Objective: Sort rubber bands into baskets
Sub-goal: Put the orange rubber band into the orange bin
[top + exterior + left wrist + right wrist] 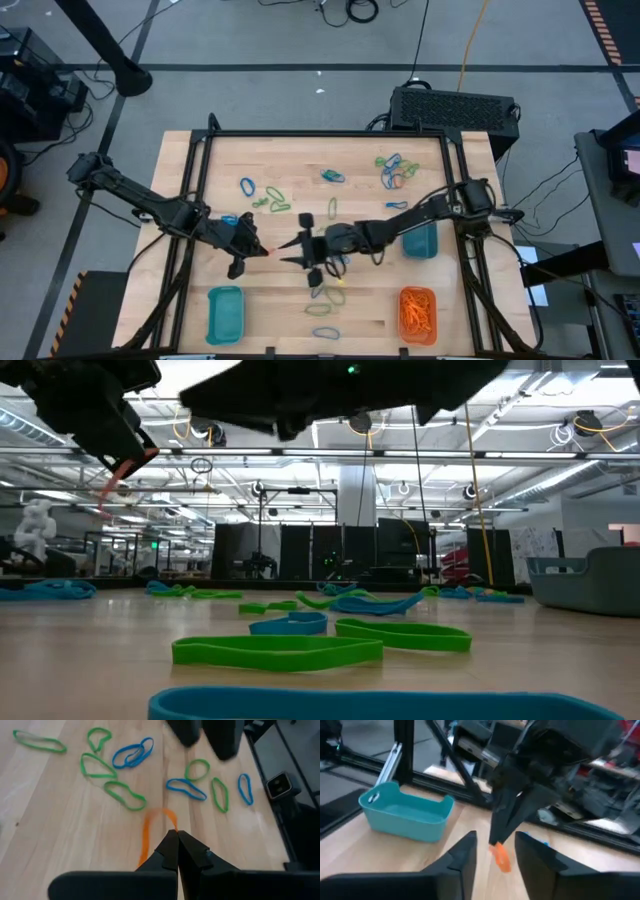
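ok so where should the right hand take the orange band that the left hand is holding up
Take the orange band by its free loop, hanging below the left hand, which pinches its top. The open right hand faces it, so probably come in level from that side, one finger either side of the loop.

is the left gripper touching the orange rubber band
Touching. In the left wrist view the left gripper has its fingers pinched shut on the orange rubber band, which hangs from the tips; the right wrist view shows the same pinch.
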Robot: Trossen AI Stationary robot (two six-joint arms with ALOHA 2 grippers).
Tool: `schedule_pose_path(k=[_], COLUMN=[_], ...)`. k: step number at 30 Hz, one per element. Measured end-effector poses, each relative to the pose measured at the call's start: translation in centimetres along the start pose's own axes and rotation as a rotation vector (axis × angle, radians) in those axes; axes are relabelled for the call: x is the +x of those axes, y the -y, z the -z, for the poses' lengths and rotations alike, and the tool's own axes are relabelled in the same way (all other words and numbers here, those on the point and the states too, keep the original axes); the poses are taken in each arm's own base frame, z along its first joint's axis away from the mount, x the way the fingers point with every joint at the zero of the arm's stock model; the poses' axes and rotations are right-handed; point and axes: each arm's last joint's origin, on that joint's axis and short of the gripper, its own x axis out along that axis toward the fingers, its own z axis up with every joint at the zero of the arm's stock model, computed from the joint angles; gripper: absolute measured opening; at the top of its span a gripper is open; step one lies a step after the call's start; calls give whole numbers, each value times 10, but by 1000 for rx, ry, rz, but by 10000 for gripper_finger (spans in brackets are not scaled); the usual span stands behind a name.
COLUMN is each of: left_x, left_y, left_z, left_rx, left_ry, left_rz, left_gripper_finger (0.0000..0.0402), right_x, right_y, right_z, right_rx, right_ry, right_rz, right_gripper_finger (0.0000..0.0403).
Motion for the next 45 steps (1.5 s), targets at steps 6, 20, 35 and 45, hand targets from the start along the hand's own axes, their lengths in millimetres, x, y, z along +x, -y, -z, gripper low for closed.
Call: schedule_pose_path(k=[6,20,35,45], left_x=[0,-1,0,0], left_y=[2,6,0,-4], left_z=[-2,-5,-2,0], left_rx=[11,37,32,44], left_ry=[16,34,51,20], left_rz=[36,102,-57,-96], left_gripper_finger=[0,0,60,172], right_x=[25,35,33,6], right_y=[4,18,27,44], right_z=[0,9,15,-1], right_rx=[-6,0,-19,230], right_ry=[-34,-62,-135,-317], right_rz=[-82,-79,-72,-38], right_gripper_finger=[179,166,6,1])
